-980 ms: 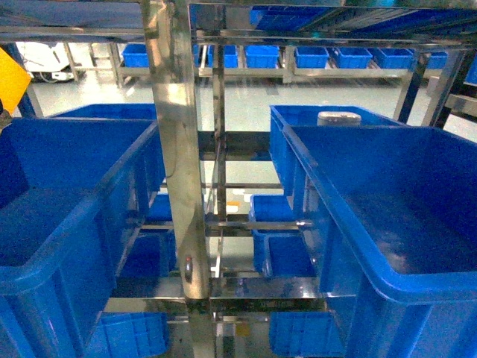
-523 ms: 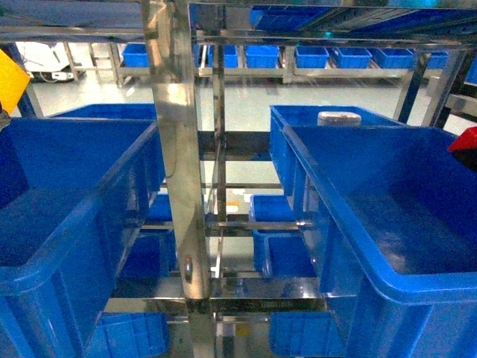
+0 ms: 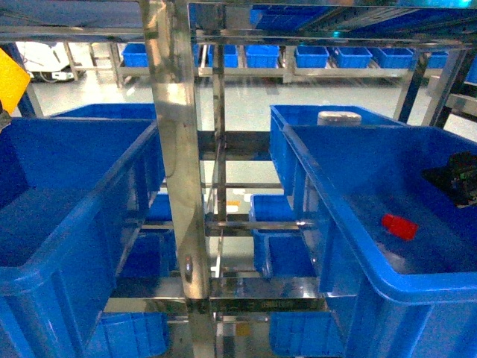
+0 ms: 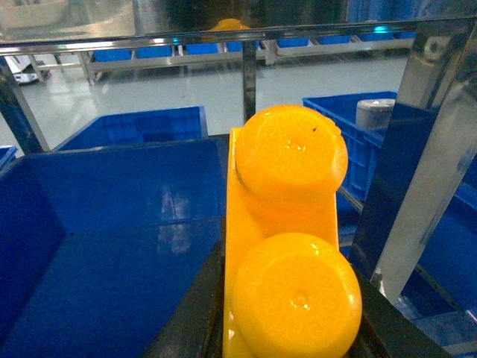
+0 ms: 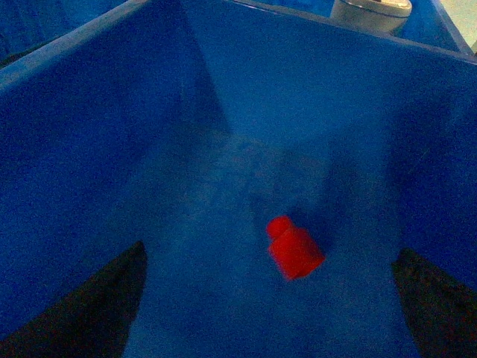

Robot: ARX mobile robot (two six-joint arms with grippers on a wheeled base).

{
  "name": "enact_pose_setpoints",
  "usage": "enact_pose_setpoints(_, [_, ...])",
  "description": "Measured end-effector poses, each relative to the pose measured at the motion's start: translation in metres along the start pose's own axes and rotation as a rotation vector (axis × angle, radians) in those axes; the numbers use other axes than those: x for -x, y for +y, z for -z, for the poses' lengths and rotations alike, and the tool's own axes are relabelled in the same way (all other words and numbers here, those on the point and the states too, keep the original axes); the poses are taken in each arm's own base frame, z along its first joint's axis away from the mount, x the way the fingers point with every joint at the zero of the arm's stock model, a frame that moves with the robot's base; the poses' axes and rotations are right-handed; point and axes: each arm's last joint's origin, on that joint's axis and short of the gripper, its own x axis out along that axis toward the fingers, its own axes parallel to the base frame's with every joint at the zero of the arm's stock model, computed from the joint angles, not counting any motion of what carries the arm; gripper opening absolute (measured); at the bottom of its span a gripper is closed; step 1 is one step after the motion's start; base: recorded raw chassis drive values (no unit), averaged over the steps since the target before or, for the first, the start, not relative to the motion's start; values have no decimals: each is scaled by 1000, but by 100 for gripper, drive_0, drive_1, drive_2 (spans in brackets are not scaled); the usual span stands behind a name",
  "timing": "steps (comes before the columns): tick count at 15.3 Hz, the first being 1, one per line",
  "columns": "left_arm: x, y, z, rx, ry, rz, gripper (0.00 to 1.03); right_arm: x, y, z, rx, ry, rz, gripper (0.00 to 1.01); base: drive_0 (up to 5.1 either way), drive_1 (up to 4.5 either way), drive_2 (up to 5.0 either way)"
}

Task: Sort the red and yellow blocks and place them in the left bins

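The squat red glossy plastic brick with its single round stud (image 3: 399,227), which half a second ago was only a red corner at the 3 o'clock edge of the head view and a second ago was not in sight at all, now tumbles into the deep bright-blue ribbed plastic crate (image 3: 350,224) on the right. The right gripper (image 3: 460,179) hangs above that crate's 3 o'clock side; in its wrist view the two dark fingers stand wide apart at the lower corners with nothing between them, so it has let go and is empty. The brick (image 5: 294,248) falls well apart from every wall, stud pointing toward 11 o'clock in that view.

The tall orange-yellow glossy plastic brick with two round studs (image 4: 287,239) is clamped between the dark fingers of the left gripper (image 4: 287,328), held over the other big blue crate (image 4: 112,246), whose floor spreads toward 9 o'clock. In the head view only a yellow corner (image 3: 13,78) shows at the 9 o'clock edge.

As a judgement: the red piece counts as delivered only if this right-hand crate is an intended bin, which the task wording makes doubtful. The yellow piece is not yet placed; releasing it over the crate floor below looks like the step in hand, with little risk beyond a bounce against the wall
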Motion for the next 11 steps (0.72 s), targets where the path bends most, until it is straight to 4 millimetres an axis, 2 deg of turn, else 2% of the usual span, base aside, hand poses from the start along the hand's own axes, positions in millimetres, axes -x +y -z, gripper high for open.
enact_pose_setpoints(2, [0,0,0,0,0,0,26,11,11,15,-29,14,-11,98,0,0,0])
enact_pose_setpoints(5, [0,0,0,0,0,0,26,39,27,15,-6,-65,-6,98,0,0,0])
enact_pose_setpoints(9, [0,0,0,0,0,0,26,72,43,25,-19,-70,-17,98,0,0,0])
enact_pose_setpoints(10, [0,0,0,0,0,0,26,105,53,26,-23,-125,2,98,0,0,0])
enact_pose_setpoints(11, [0,0,0,0,0,0,26,162,72,27,-57,-195,14,98,0,0,0])
